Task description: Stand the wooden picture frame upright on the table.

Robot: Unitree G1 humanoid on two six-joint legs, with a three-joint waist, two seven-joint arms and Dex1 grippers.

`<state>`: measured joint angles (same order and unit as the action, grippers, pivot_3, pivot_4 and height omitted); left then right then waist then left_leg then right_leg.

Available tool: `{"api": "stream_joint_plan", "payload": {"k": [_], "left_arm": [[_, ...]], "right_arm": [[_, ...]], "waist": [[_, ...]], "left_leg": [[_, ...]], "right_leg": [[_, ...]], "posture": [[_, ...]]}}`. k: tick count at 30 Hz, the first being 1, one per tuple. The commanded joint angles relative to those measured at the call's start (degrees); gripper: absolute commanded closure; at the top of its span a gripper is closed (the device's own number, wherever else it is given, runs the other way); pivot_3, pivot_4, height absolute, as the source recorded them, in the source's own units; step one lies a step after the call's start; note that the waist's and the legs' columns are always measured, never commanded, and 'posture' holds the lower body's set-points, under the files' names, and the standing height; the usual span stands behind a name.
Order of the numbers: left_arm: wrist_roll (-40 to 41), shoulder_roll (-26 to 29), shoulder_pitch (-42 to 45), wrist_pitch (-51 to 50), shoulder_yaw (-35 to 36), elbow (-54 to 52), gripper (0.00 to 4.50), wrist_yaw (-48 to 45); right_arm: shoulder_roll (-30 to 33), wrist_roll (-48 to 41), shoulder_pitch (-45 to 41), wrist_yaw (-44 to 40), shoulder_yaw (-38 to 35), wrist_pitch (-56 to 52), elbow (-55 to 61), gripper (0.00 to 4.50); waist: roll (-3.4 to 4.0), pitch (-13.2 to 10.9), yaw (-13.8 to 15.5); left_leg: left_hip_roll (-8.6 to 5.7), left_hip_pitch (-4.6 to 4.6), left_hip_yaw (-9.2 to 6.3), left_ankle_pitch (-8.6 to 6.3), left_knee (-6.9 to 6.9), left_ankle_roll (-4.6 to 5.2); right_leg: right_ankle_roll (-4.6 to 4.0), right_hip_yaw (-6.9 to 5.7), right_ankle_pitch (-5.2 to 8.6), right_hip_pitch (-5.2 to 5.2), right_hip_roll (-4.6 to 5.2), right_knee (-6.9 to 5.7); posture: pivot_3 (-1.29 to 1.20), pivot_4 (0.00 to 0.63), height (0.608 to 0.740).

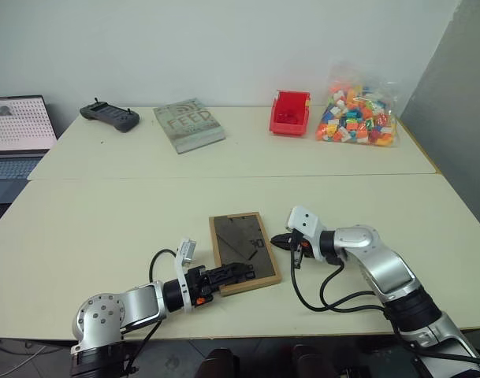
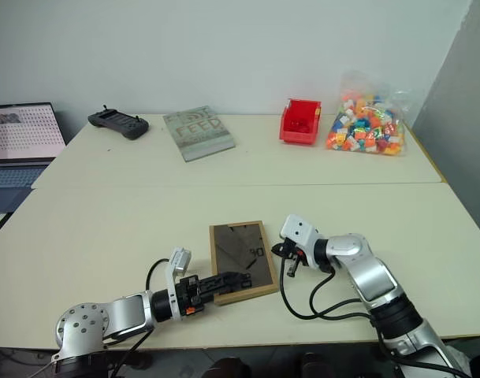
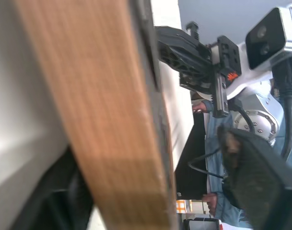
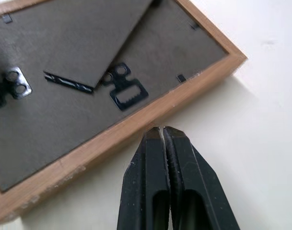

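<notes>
The wooden picture frame (image 1: 241, 248) lies on the table (image 1: 106, 220) near its front edge, near end raised, dark back and fold-out stand facing up. My left gripper (image 1: 232, 276) reaches in from the near left, open, with the frame's near wooden edge (image 3: 102, 120) between its fingers; a gap shows between the frame and one finger (image 3: 251, 182). My right gripper (image 1: 277, 239) is shut and holds nothing. Its tip (image 4: 163, 132) rests just off the frame's right edge (image 4: 136, 120), near the hanger hook.
Along the far side of the table lie a black controller (image 1: 109, 116), a grey "FEED" book (image 1: 188, 124), a red bin (image 1: 290, 113) and a bag of coloured bricks (image 1: 358, 116). A laptop (image 1: 17, 134) sits at far left. A seam (image 1: 224, 176) crosses the tabletop.
</notes>
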<state>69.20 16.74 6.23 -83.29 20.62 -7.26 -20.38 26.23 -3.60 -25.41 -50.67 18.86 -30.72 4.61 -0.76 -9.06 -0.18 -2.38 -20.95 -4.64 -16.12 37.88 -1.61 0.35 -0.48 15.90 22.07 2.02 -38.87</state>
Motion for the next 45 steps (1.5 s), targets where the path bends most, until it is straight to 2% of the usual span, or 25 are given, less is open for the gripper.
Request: {"api": "stream_joint_plan", "payload": {"k": [1, 7, 10, 15, 18, 23, 26, 29, 34, 40, 42, 45], "left_arm": [[0.75, 1.35, -0.65, 1.19, 1.05, -1.83, 1.76, 0.81], [2.14, 0.73, 0.97, 2.93, 0.58, -3.32, 3.08, 3.06], [4.26, 2.86, 3.65, 2.84, 1.00, -4.63, 3.21, 2.75], [10.46, 8.59, 10.25, 1.78, 2.39, -3.49, 3.21, 0.25], [12.03, 12.47, 14.22, 1.69, 2.20, -1.88, 3.21, -2.59], [12.50, 16.62, 18.07, 1.95, 0.55, -0.44, 3.21, -7.01], [12.62, 17.54, 19.07, 2.15, -0.16, 0.00, 3.21, -7.82], [12.85, 17.83, 19.29, 2.78, -0.77, -0.24, 3.21, -7.62], [14.22, 17.56, 18.72, 3.27, -0.57, -0.01, 3.21, -5.98], [19.04, 16.95, 15.97, 4.00, 0.01, 1.05, 3.21, -1.52], [21.07, 17.32, 14.97, 4.11, -0.24, 1.19, 3.21, -0.20], [25.90, 18.37, 13.80, 3.93, -1.43, 1.43, 3.21, 2.44]], "right_arm": [[-0.19, -1.57, -0.32, 0.79, -2.29, -0.11, 1.70, 4.39], [0.47, -2.40, -2.86, 1.98, -5.79, 0.86, -0.59, 4.39], [1.13, -6.47, -6.92, 0.53, -10.56, -0.83, -1.00, 4.39], [1.40, -23.08, -16.42, -7.74, -17.39, -15.01, 1.16, 3.46], [0.05, -28.68, -21.99, -9.59, -18.14, -20.39, -0.46, 2.59], [-3.65, -25.92, -26.41, -9.30, -13.23, -16.32, -5.36, 1.39], [-5.96, -24.49, -28.19, -8.89, -10.96, -14.04, -7.67, 0.73], [-7.99, -23.81, -29.39, -8.70, -9.51, -12.22, -8.17, 0.07], [-7.75, -29.47, -29.03, -11.51, -10.63, -16.59, -2.42, 0.07], [-0.03, -37.74, -24.97, -14.16, -14.27, -25.50, 5.79, 0.07], [2.18, -37.89, -23.42, -13.28, -15.24, -25.87, 6.14, 0.07], [6.35, -30.92, -20.19, -11.71, -15.87, -16.56, 4.87, 0.07]], "waist": [[-0.01, -0.01, -0.04], [-0.06, -0.05, -0.13], [-0.10, -0.15, -0.13], [-0.22, -0.30, -0.16], [-0.27, -0.38, -0.33], [-0.30, -0.40, -0.82], [-0.30, -0.40, -1.10], [-0.30, -0.40, -1.23], [-0.30, -0.40, -1.34], [-0.31, -0.40, -1.26], [-0.31, -0.40, -1.32], [-0.31, -0.40, -1.32]], "left_leg": [[0.01, -0.02, 0.00, 0.00, -0.01, 0.00], [0.03, -0.06, 0.00, -0.01, -0.03, -0.07], [0.02, -0.06, 0.00, -0.02, -0.03, -0.05], [0.05, -0.26, -0.05, 0.02, -0.03, -0.11], [0.06, -0.41, -0.10, 0.02, -0.03, -0.13], [0.04, -0.58, -0.09, 0.04, -0.01, -0.17], [0.04, -0.70, -0.09, 0.05, 0.01, -0.18], [0.01, -1.15, -0.07, 0.09, 0.09, -0.24], [0.03, -1.17, -0.07, 0.09, 0.07, -0.25], [0.02, -1.19, -0.11, 0.06, 0.07, -0.18], [0.02, -1.18, -0.10, 0.03, 0.07, -0.14], [0.02, -1.17, -0.09, 0.01, 0.06, -0.09]], "right_leg": [[0.00, 0.00, 0.00, 0.03, 0.00, 0.00], [-0.02, -0.01, 0.02, 0.07, -0.01, 0.00], [-0.02, -0.01, 0.02, 0.07, -0.01, 0.00], [-0.03, -0.05, 0.03, 0.24, -0.05, 0.00], [-0.04, -0.08, 0.02, 0.35, -0.05, 0.04], [-0.05, -0.07, 0.03, 0.56, -0.04, -0.02], [-0.05, -0.07, 0.03, 0.67, -0.03, -0.02], [-0.06, -0.04, 0.00, 1.20, 0.00, -0.14], [-0.06, -0.04, 0.00, 1.21, 0.00, -0.12], [-0.06, -0.06, 0.00, 1.20, 0.04, -0.10], [-0.06, -0.06, 0.00, 1.20, 0.04, -0.09], [-0.06, -0.06, 0.00, 1.20, 0.04, -0.11]], "posture": [[0.00, 0.150, 0.740], [0.00, 0.150, 0.740], [0.00, 0.150, 0.740], [0.00, 0.150, 0.740], [0.00, 0.150, 0.740], [0.00, 0.150, 0.740], [0.00, 0.150, 0.740], [0.00, 0.150, 0.740], [0.00, 0.150, 0.740], [0.00, 0.150, 0.740], [0.00, 0.150, 0.740], [0.00, 0.150, 0.740]]}}
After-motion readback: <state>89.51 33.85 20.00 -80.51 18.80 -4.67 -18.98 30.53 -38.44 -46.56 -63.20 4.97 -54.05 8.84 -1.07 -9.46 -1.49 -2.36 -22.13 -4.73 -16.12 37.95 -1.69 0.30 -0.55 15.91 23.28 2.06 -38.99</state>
